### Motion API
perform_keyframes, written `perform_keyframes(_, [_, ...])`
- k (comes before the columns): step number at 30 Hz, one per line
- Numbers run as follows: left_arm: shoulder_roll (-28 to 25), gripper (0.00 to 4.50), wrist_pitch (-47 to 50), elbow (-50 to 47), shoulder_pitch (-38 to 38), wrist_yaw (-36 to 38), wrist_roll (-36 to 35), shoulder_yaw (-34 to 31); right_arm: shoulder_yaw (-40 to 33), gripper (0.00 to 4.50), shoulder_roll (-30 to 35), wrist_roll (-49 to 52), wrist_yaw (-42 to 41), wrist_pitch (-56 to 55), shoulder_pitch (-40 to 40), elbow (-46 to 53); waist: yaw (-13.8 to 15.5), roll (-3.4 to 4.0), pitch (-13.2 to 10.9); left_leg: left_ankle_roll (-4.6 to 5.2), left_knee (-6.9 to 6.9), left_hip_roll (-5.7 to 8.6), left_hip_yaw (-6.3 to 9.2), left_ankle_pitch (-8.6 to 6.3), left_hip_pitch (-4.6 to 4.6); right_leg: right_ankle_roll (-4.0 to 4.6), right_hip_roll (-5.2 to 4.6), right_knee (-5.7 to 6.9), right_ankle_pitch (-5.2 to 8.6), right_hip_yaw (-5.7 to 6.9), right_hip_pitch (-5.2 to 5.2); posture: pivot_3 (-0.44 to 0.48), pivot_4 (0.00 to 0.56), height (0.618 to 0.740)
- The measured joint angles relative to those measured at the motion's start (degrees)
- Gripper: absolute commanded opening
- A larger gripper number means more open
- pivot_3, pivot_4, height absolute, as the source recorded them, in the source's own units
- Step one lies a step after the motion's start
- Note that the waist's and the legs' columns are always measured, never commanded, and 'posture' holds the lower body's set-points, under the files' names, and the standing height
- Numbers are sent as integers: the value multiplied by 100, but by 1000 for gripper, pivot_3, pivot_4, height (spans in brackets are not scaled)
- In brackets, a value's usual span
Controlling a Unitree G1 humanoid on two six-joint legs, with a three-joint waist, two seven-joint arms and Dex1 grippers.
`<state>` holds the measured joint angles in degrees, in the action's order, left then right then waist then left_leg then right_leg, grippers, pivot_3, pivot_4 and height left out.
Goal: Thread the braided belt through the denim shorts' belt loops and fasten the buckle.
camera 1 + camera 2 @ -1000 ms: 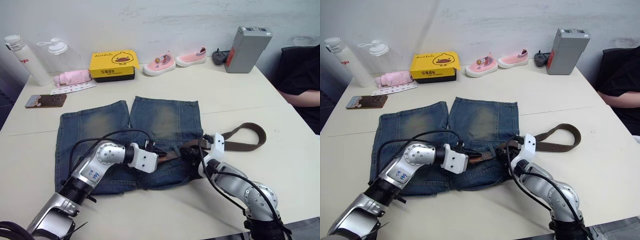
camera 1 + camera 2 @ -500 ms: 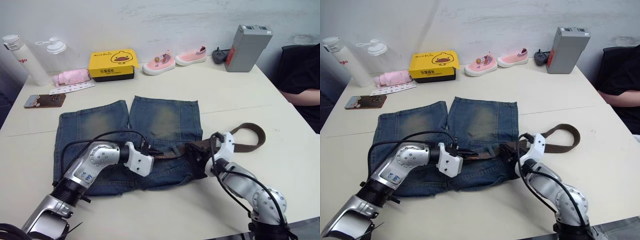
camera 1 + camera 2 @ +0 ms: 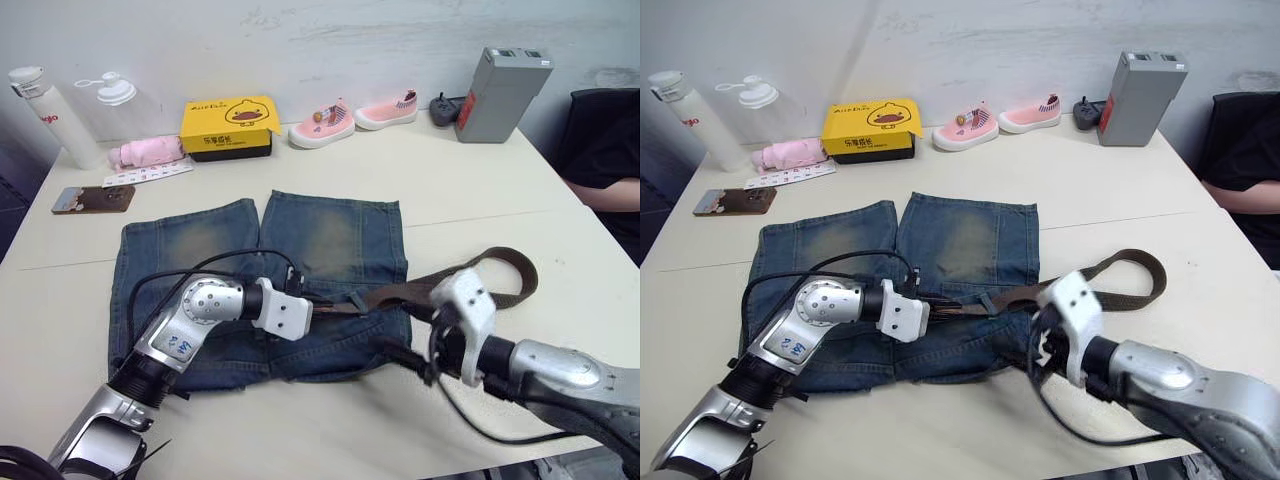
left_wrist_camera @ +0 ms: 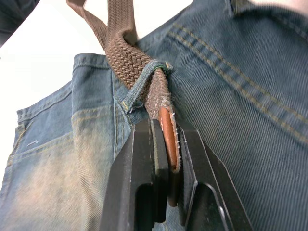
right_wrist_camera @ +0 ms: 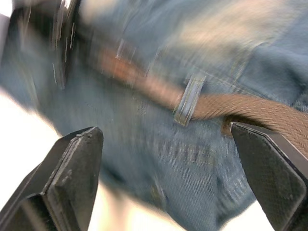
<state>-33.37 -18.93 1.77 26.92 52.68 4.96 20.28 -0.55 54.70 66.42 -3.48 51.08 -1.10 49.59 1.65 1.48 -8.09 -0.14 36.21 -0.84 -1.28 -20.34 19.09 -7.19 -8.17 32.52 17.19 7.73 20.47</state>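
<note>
The left hand (image 4: 166, 159) pinches the smooth tan leather tip of the woven braided belt (image 4: 126, 48), threaded through a frayed denim belt loop (image 4: 144, 82). The right hand (image 5: 168, 159), clear of the strap since a second ago, gapes open over the denim shorts (image 3: 330, 235).

Little could be read. The yellow box (image 3: 228, 124) at the back of the tabletop (image 3: 470, 190) bore a cartoon duck face and a line of dark characters along its front edge — too small to make out. The white bottle (image 3: 52, 118) at the far left carried short red lettering, not legible. The strip of paper (image 3: 146, 174) beside it showed small printed marks, also unreadable.
</note>
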Motion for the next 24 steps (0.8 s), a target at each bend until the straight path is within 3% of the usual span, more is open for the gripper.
perform_keyframes(2, [59,6,71,-8,14,29,-49,3,457,4473,337,-697,-255,-154,-17,96,-1,-1,0,3,1,6,0,2,-1,-5,-2,-5,-3,0,-1,0,150,706])
perform_keyframes(5, [120,6,257,-32,68,128,-159,5,1775,4473,847,-2721,-766,-786,-131,73,-6,-12,1,-2,9,11,-1,8,-3,-7,0,-11,-9,8,1,0,150,706])
perform_keyframes(8, [144,6,543,-61,140,201,-342,-28,2717,4473,903,-4255,-976,-1455,-248,-228,-3,-15,0,-10,17,16,-5,14,0,-8,1,-12,-9,22,2,0,150,706])
perform_keyframes(11, [111,6,661,-99,175,272,-471,-167,3301,3730,718,-5348,-997,-1917,-379,-523,-6,-29,-3,-17,18,14,-5,25,-2,-7,3,-13,-9,29,-6,0,150,706])
perform_keyframes(14, [-82,6,616,-139,173,412,-492,-193,3595,2411,384,-6039,-990,-2231,-373,-732,-18,-44,-5,-34,17,8,-5,35,-5,-5,21,-10,-10,34,-12,0,150,706])
perform_keyframes(20, [-756,6,145,-421,-163,733,-579,-477,3379,47,-209,-6081,-961,-2151,60,-906,-13,-47,-6,-62,-4,-10,26,44,-5,19,33,-12,-4,28,-11,0,150,706])
perform_keyframes(24, [-990,6,-160,-479,-358,821,-578,-601,3022,8,-438,-5957,-979,-1981,193,-965,0,-41,-3,-56,1,-11,49,44,-7,26,25,-7,-9,34,-7,0,150,706])
